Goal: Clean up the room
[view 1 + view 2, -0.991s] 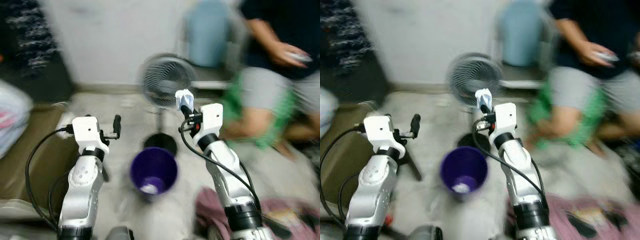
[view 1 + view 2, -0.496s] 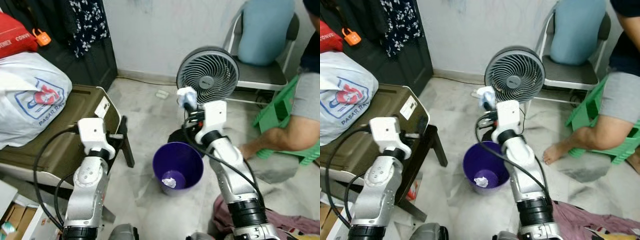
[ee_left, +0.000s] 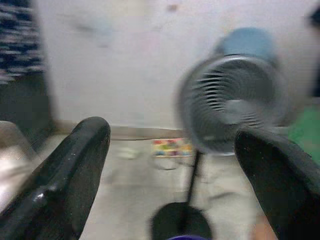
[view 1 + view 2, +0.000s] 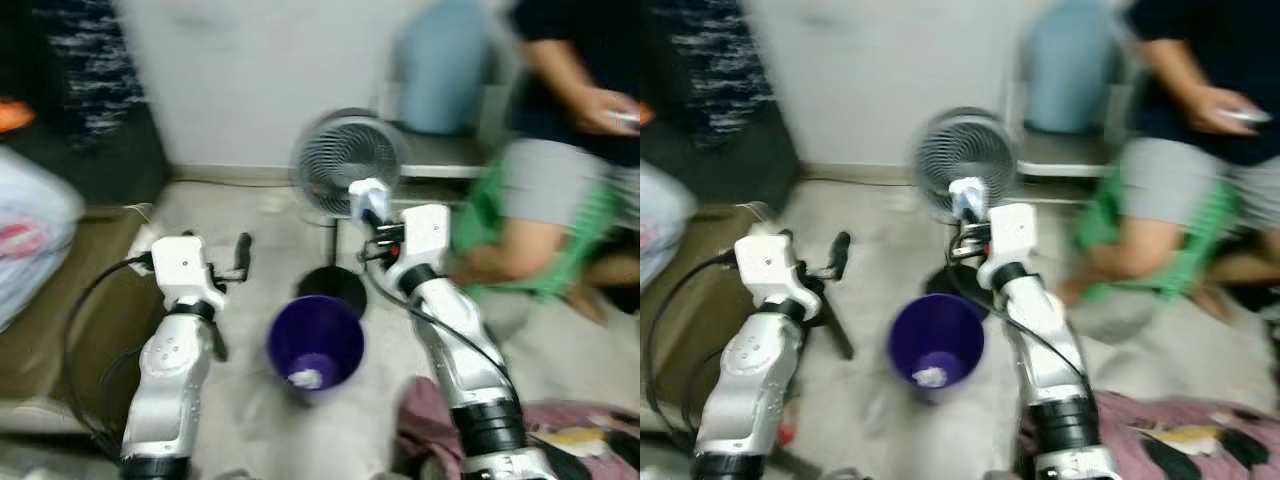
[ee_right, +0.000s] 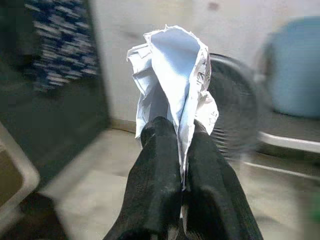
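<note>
Bin (image 4: 314,348) sitting on floor (image 4: 240,400) at lower centre of frame, between the 2 arms; 1 paper scrap (image 4: 305,378) lying inside it. Fan (image 4: 345,160) standing behind bin, upper centre. Person (image 4: 560,150) sitting at upper right. Cloth (image 4: 560,425) lying at lower right.

Bright, even light; heavy motion blur.

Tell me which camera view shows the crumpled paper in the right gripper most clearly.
The right wrist view: the crumpled paper is large and sharp there, pinched in the right gripper. Both eye views show it small and blurred, in front of the fan.
</note>
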Controlling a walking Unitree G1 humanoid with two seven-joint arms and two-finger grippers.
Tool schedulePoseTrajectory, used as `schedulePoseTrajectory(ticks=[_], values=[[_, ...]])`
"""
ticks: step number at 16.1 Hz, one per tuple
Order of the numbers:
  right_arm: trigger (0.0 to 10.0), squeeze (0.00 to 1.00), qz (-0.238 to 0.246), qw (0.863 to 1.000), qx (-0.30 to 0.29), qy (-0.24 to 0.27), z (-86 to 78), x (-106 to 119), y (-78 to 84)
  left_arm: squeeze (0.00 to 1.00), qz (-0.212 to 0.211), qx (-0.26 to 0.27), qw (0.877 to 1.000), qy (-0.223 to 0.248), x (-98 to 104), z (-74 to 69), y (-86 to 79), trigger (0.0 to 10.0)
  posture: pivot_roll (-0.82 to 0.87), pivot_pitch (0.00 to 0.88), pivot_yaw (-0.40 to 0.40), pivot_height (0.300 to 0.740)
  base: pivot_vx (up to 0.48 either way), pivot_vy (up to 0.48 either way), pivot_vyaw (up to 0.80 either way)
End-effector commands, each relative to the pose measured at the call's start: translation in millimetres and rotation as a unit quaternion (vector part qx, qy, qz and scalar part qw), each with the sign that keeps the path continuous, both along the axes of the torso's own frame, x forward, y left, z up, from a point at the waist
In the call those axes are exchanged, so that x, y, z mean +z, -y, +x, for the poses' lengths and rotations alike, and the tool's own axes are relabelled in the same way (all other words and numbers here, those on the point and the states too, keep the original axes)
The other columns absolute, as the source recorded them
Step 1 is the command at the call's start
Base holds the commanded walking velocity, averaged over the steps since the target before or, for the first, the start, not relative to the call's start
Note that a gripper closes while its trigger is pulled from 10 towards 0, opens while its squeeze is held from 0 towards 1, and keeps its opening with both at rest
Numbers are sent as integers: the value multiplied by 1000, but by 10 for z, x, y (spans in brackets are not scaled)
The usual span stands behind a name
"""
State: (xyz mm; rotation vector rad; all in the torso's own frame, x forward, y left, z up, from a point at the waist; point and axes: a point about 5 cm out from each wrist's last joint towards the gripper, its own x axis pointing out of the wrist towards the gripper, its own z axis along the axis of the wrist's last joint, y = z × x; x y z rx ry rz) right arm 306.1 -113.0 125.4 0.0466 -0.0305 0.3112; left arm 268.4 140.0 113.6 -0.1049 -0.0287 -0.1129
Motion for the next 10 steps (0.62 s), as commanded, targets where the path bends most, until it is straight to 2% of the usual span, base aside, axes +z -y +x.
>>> schedulePoseTrajectory(ticks=[1,8,10], values=[[10000,0,5,1000,14,4,18,34,-95,0,5,10,1000,6,32,4,-73,10000,-75,0,5,740,398,0,0],[10000,0,3,1000,19,9,5,37,-114,0,8,16,1000,1,14,-2,-81,10000,-75,0,7,740,385,0,0],[10000,0,3,1000,21,9,8,32,-134,0,16,25,1000,-1,11,-1,-95,10000,-66,0,6,740,0,0,0]])
